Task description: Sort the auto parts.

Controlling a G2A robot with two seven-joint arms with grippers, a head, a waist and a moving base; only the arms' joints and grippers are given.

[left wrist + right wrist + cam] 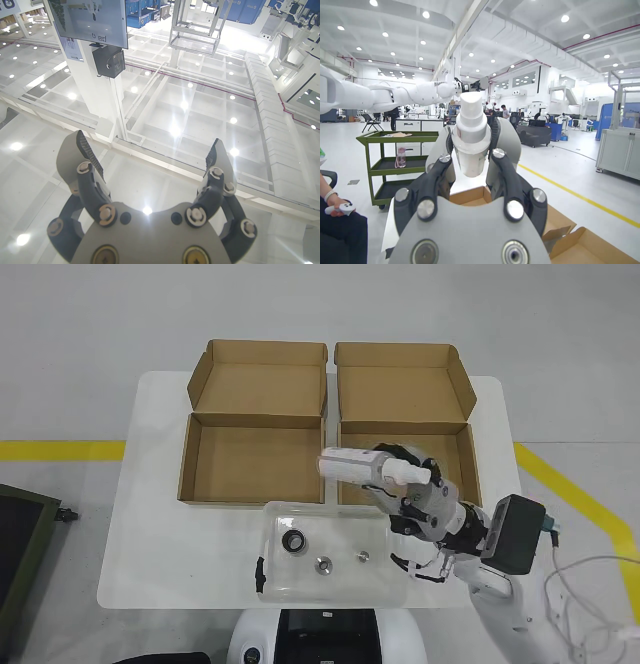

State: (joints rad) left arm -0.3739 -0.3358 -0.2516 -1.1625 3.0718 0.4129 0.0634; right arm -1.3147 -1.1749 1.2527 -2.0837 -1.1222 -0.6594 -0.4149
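My right gripper [471, 140] is shut on a white spray bottle [470, 140], held near its cap end. From above, the bottle [365, 466] lies sideways in the air over the near left corner of the right cardboard box [462, 469], with the right gripper [405, 486] just to its right. A clear plastic bin [272, 564] at the table's front holds a black ring part [294, 541] and two small metal parts [324, 565]. My left gripper [150, 150] is open with nothing between its fingers, pointed up at the ceiling.
Two open cardboard boxes stand side by side at the back of the white table [150, 534]; the left box [250, 462] looks bare inside. Beyond the table are a green cart [397, 160] and a seated person's hand with a controller [341, 208].
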